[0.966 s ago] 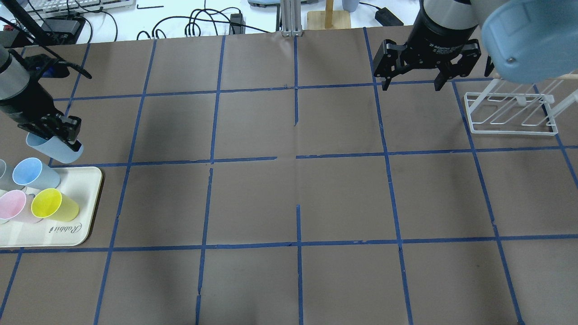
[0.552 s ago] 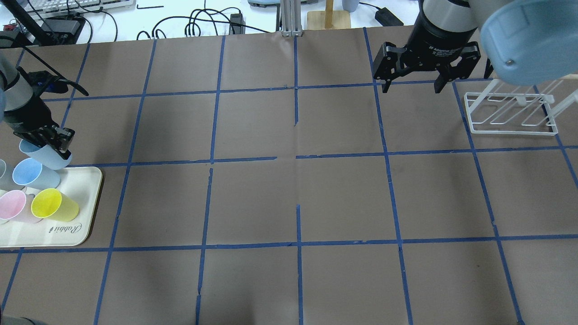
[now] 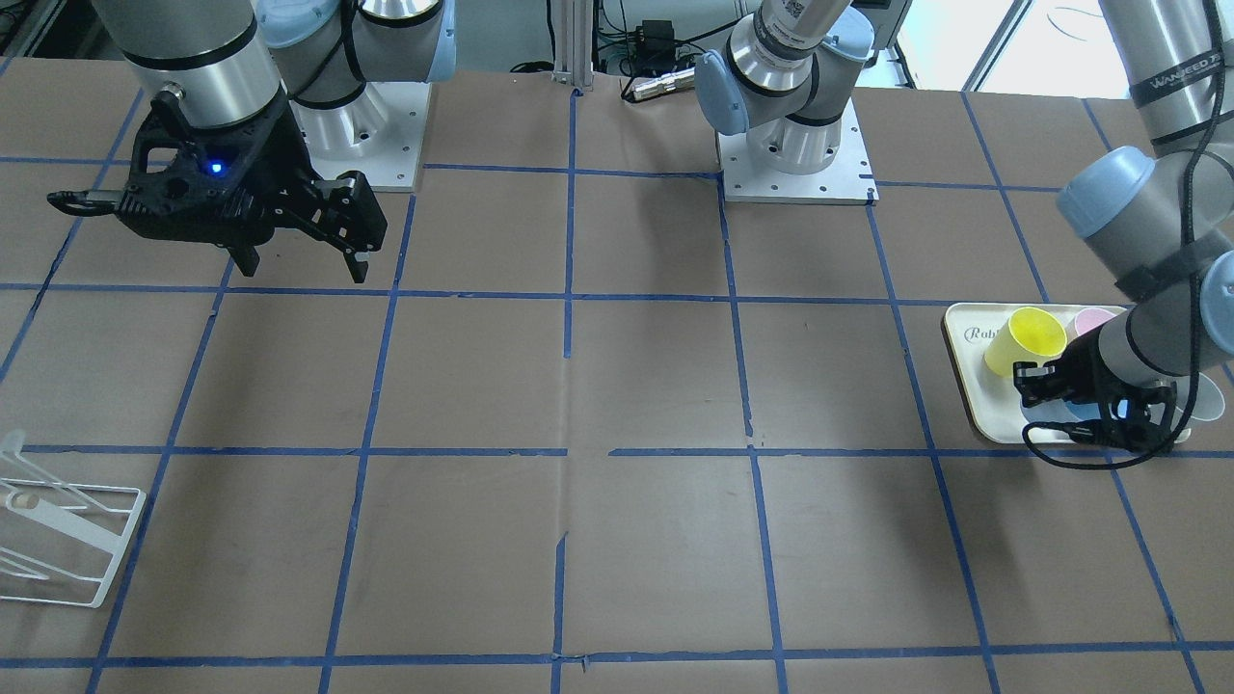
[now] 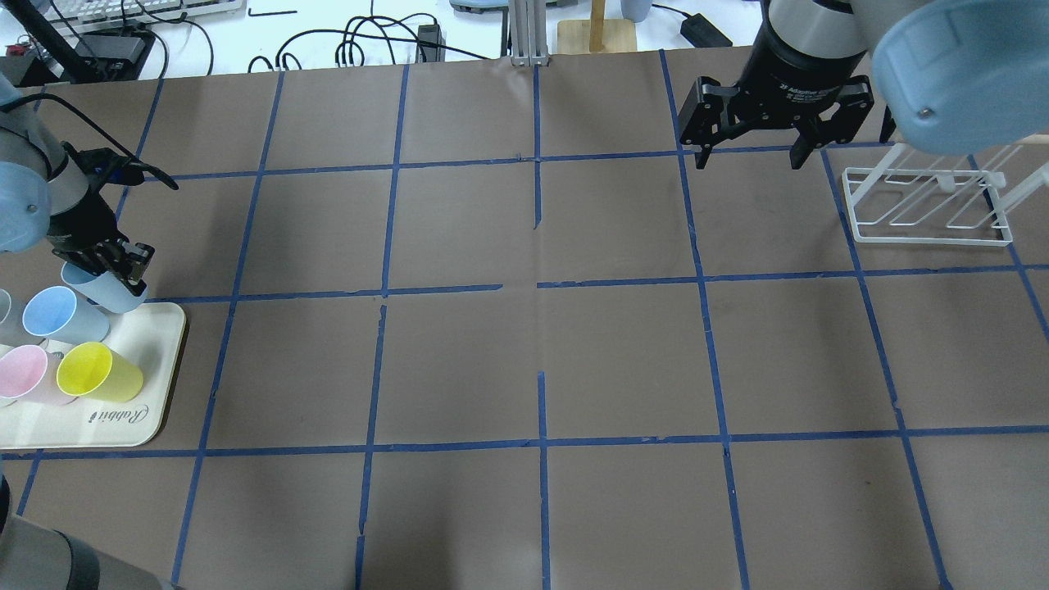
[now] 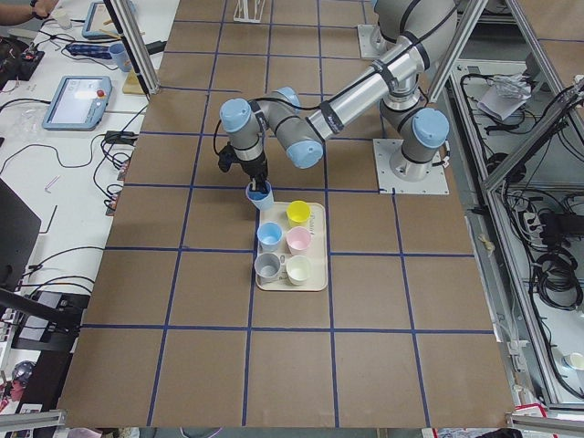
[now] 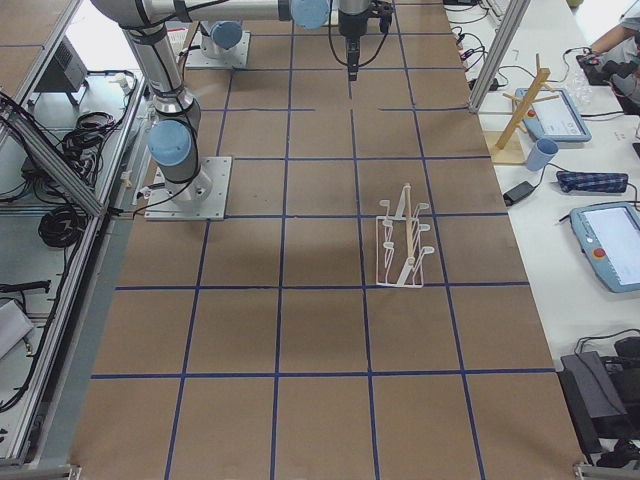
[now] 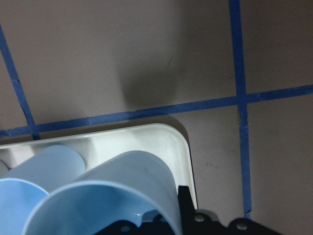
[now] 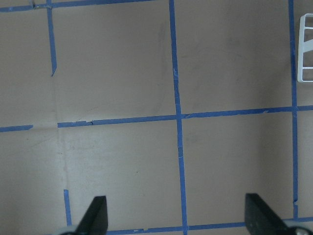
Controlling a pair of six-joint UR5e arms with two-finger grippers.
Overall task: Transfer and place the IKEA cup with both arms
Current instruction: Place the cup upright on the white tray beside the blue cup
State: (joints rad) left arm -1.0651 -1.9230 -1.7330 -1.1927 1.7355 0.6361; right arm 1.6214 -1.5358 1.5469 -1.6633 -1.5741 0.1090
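My left gripper is shut on the IKEA cup, a pale light-blue tumbler. It holds the cup tilted, just over the far corner of the cream tray. In the left wrist view the cup fills the lower left, with the tray corner under it. In the exterior left view the cup hangs at the tray's far edge. My right gripper is open and empty, high over the far right of the table; its fingertips show over bare paper.
The tray holds a second light-blue tumbler, a yellow one, a pink one and a grey one. A white wire rack stands at the far right. Blue tape lines grid the brown table.
My left gripper has swung with the cup, first left and toward the tray, then right, ending lower at the tray's far corner. The right gripper has barely moved.
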